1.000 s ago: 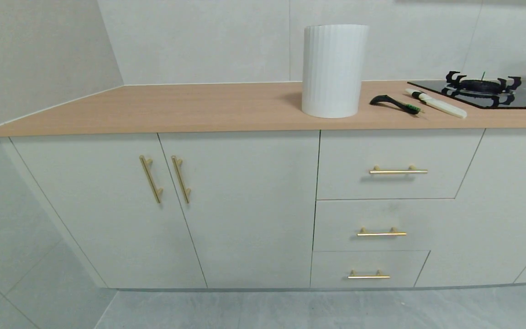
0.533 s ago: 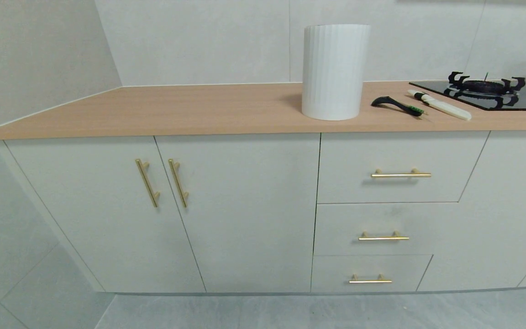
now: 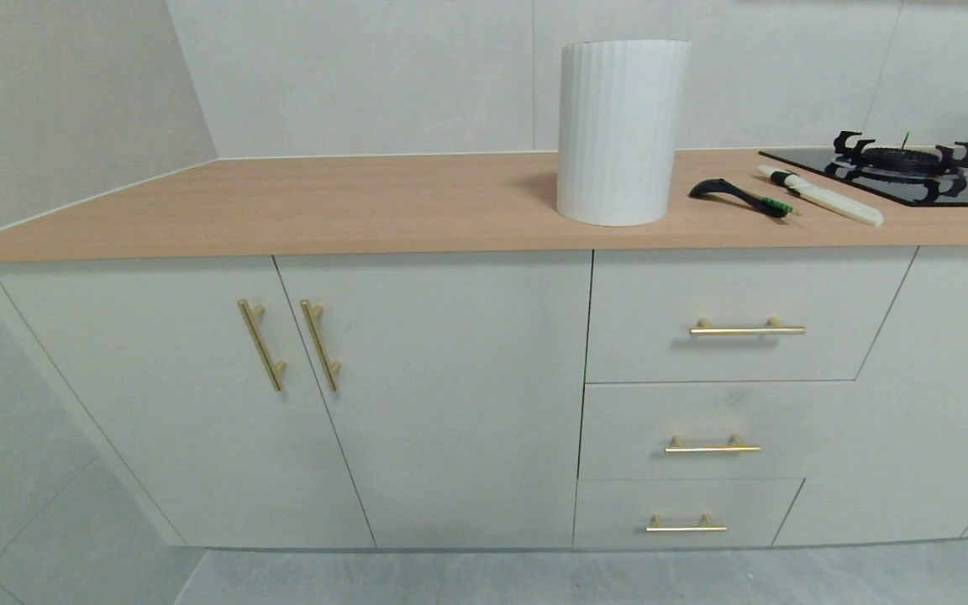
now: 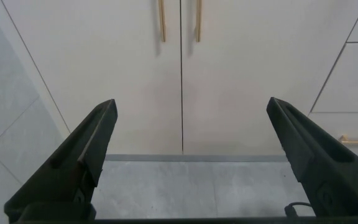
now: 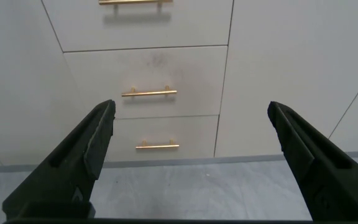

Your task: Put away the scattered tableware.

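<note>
Your left pincer (image 4: 191, 109) and right pincer (image 5: 191, 109) stand apart; on the worktop (image 3: 324, 206), a knife (image 3: 822, 196) and black tool (image 3: 734, 194) lie near the white canister (image 3: 623, 130)

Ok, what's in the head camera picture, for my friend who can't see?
A wooden counter holds a tall white ribbed canister, with a black tool and a long white utensil lying beside it near a black stove. Below are pale cupboards and drawers with gold handles.
</note>
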